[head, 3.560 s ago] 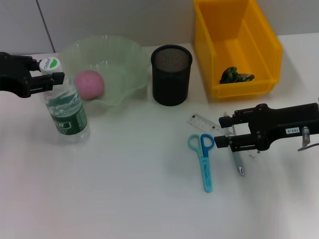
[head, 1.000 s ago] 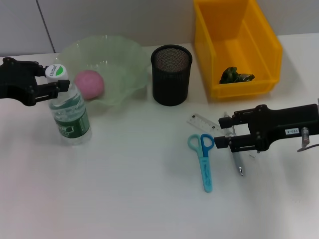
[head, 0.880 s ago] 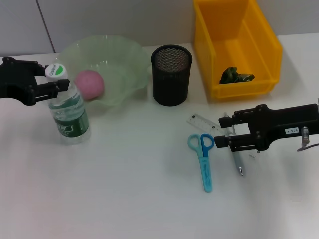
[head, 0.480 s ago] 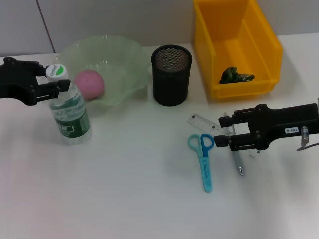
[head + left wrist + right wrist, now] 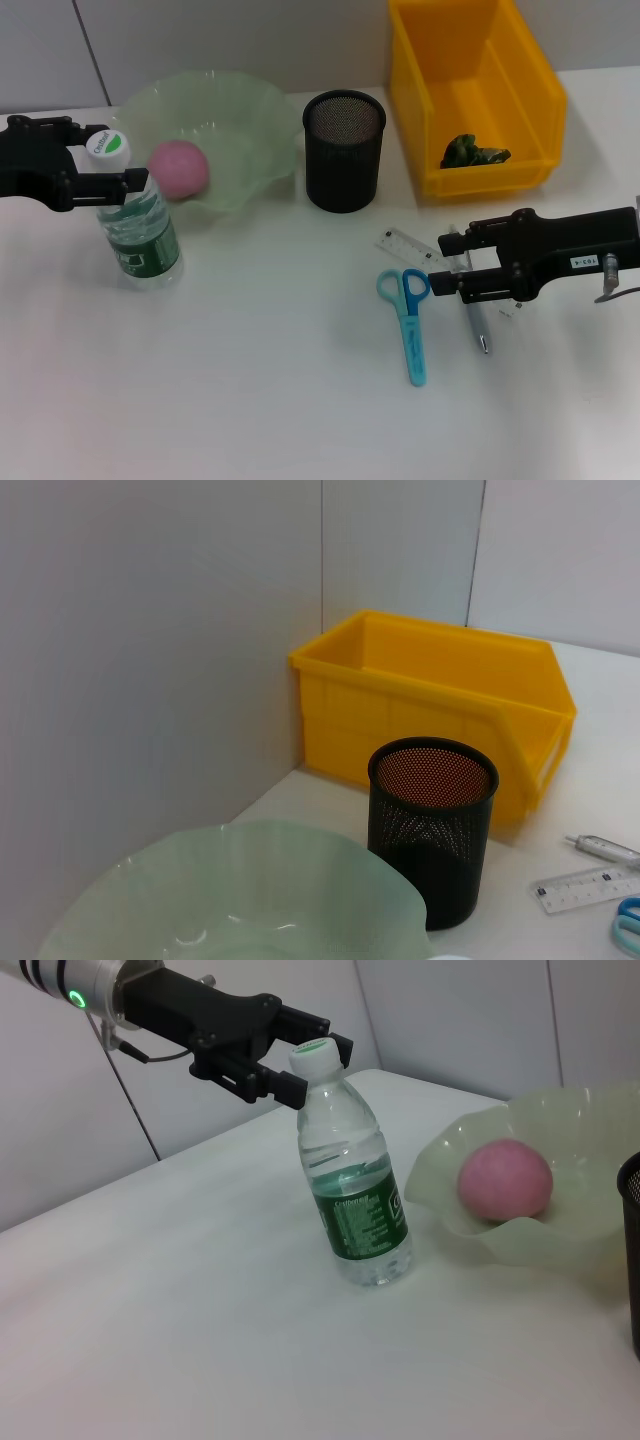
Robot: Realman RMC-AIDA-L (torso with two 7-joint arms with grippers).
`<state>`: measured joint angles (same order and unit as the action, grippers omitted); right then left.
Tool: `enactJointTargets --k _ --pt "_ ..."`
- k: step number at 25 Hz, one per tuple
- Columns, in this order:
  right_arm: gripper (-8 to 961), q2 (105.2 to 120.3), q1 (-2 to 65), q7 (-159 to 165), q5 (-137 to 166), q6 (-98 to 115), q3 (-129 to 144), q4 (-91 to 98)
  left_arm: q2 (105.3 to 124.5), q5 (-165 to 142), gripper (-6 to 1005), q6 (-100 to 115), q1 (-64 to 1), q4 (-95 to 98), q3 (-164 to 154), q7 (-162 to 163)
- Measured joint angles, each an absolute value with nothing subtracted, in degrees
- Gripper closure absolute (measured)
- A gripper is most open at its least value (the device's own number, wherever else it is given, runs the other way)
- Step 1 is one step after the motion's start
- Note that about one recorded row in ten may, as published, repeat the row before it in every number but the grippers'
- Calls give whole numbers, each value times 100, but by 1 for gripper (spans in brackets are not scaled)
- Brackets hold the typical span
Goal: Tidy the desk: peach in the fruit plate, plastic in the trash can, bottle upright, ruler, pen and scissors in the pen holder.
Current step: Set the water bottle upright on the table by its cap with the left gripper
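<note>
Left gripper (image 5: 100, 164) reaches in from the left, fingers spread apart. Right gripper (image 5: 442, 267) extends from the right, fingers apart.

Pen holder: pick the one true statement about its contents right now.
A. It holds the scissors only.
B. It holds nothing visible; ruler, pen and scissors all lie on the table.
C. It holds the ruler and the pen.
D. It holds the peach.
B: the pen holder shows only bare mesh inside, while the scissors, ruler and pen lie on the table by the right gripper.
</note>
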<state>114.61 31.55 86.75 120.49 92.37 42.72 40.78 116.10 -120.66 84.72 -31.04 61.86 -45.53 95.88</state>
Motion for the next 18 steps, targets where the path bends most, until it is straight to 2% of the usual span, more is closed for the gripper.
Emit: enactJointTargets --k 7,18 --pt "326 11461 3164 8679 12049 9237 4284 4078 11602 -12068 190 8421 -3102 6187 -4553 9589" --pt "326 11487 3164 8683 12049 9200 4264 4078 11574 -11706 191 8399 -3096 6145 -4310 9626"
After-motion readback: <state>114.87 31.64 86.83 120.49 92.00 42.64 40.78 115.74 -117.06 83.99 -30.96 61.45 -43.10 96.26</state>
